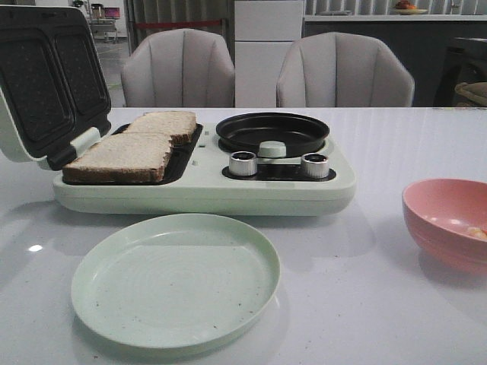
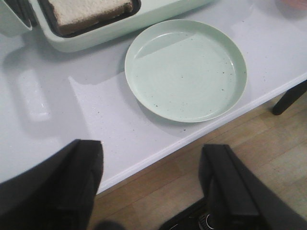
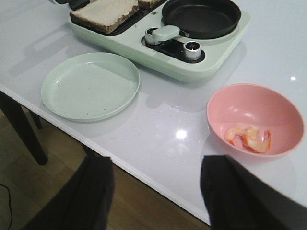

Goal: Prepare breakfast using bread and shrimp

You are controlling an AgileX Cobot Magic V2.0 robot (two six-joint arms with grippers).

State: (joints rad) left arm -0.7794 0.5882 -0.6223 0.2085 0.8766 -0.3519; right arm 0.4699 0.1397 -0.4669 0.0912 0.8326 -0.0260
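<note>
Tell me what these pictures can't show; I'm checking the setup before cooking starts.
- Shrimp: front view shows only a sliver; the pink bowl wall and frame edge hide them.
- Second bread slice: cropped in both wrist views.
- Knob markings: too small.

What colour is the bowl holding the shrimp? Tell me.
Pink bowl; the right wrist view shows it best.

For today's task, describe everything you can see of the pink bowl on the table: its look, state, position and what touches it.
The pink bowl is round, smooth and matte, plastic by its look, with a plain rim and a deep curved inside. It stands upright on the white table, to the right of the pale green breakfast maker and apart from it and from the green plate. Inside, low against one wall, lie a few curled orange-pink shrimp. Neither gripper touches it. In the front view the frame edge cuts it off.
</note>
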